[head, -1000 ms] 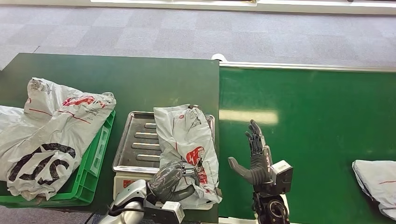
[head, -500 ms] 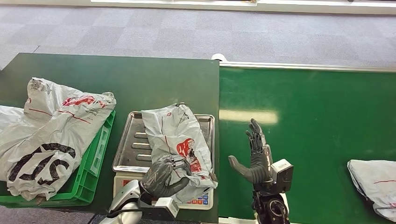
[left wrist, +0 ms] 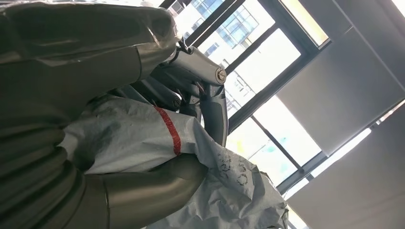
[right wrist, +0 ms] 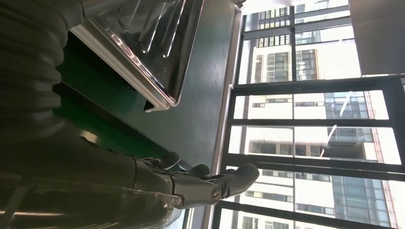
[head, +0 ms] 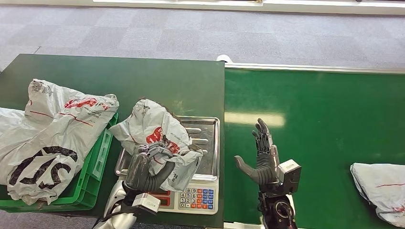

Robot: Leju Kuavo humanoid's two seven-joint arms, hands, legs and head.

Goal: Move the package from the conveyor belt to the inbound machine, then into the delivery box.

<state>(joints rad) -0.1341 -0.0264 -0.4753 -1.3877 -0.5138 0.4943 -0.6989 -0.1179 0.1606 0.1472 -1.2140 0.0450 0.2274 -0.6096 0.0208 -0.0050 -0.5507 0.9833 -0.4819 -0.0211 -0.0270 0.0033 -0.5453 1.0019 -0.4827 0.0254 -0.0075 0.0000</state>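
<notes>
A crumpled grey plastic package (head: 157, 138) with red print hangs lifted over the left part of the steel scale tray (head: 206, 143). My left hand (head: 143, 168) grips its near end from below. In the left wrist view the thumb and dark fingers (left wrist: 210, 95) clamp the grey package (left wrist: 143, 143) with its red stripe. My right hand (head: 261, 160) stands upright and open over the near edge of the green conveyor belt (head: 325, 119), holding nothing. The right wrist view shows its fingers (right wrist: 210, 183) spread beside the tray (right wrist: 143, 57).
A green crate (head: 93, 176) at the left holds large grey and white bags (head: 47, 133). Another grey package (head: 379, 188) lies on the belt at the far right. The scale's keypad (head: 198, 198) faces me. The dark green table (head: 119, 81) extends behind the scale.
My left hand has lifted the package off the tray and carried it left, bunching it up; the tray's right side and keypad now show. The package on the belt has drifted left. My right hand stayed.
</notes>
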